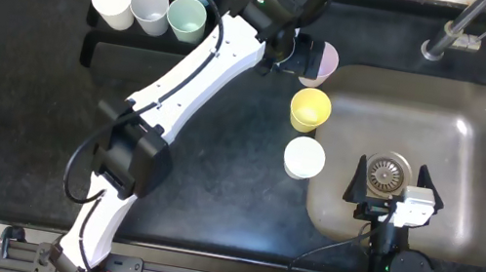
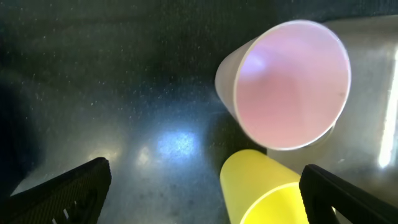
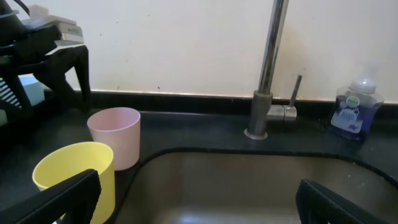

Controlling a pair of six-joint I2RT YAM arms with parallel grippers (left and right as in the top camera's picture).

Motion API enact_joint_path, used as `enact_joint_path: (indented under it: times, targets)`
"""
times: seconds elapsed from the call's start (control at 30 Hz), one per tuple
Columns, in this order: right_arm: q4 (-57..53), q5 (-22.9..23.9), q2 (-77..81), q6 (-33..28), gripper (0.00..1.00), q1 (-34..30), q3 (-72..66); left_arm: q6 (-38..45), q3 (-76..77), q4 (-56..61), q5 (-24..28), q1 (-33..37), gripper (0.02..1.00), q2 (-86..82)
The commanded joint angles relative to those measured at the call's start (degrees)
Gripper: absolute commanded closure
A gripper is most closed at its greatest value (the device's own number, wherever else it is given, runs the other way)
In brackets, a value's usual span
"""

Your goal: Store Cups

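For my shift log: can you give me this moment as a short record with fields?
Stored cups: six, grouped at the counter's back left
Cups left out: pink cup, yellow cup, white cup, upright in a row beside the sink
Left gripper: open, close to the pink cup, holding nothing
Right gripper: open, over the sink, holding nothing

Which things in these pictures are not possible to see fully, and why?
- Top view: pink cup, mostly covered by the left gripper.
- Left wrist view: yellow cup, cut off by the bottom edge.
- Right wrist view: tap, spout cut off by the top edge.
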Motion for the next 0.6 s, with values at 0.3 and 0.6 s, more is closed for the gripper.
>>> enact_joint_path:
  times: [0.3,0.6]
  targets:
    - [0.26,-0.39,-0.33,-0.20,0.007,-0.07,-0.76,-1.68,1.20,3.50,0.63,0.24,0.018,2.16]
    - [0.26,-0.39,-0.33,-0.20,0.005,-0.07,-0.76,-1.70,1.20,3.61,1.03,0.24,0.018,4.85]
